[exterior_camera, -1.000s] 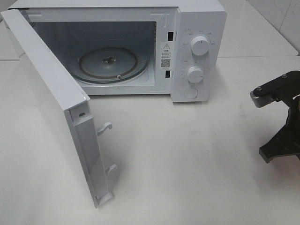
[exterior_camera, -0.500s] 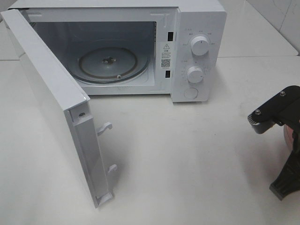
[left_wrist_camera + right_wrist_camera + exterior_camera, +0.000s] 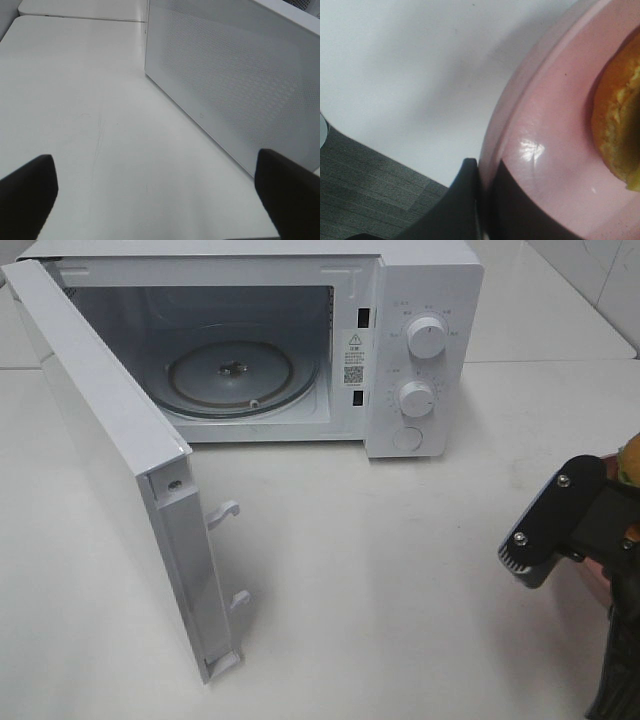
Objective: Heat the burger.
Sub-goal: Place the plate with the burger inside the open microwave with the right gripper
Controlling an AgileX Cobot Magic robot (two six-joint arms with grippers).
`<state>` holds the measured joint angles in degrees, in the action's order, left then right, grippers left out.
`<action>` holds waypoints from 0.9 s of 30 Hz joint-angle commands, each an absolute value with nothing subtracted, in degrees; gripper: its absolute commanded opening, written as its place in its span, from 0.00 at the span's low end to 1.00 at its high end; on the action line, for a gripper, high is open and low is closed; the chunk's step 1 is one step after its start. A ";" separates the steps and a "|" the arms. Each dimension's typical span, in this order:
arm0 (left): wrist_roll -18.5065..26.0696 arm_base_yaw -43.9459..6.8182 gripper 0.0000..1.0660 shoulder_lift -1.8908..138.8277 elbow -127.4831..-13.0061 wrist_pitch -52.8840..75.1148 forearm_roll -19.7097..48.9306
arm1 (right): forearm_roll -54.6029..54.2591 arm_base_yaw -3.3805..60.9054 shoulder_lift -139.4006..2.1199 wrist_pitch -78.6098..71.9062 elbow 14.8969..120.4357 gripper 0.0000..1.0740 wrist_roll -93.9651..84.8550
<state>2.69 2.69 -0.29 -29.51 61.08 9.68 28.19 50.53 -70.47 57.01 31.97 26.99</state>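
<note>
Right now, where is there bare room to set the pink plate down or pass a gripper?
Bare: the white tabletop between the open white microwave door and the right gripper, and the round glass turntable inside the microwave. Crowded: the right edge, where that gripper clamps the round pink plate carrying the golden-bun burger.

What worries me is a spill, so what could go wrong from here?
1. The right tool pinches only the rim of the pink plate; the plate could tilt or slip, and the burger could slide off.
2. The knob panel stands between the plate and the turntable; the plate may clip it on the way in.
</note>
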 commanded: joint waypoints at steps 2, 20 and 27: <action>2.69 2.69 0.94 -1.15 -29.51 61.13 10.26 | 31.74 53.92 -70.02 58.44 31.63 0.00 25.38; 2.69 2.69 0.94 -1.15 -29.51 61.13 10.26 | 33.63 58.67 -70.02 54.83 31.63 0.00 12.03; 2.69 2.69 0.94 -1.15 -29.51 61.13 10.26 | 35.70 58.67 -70.02 51.22 31.63 0.00 6.59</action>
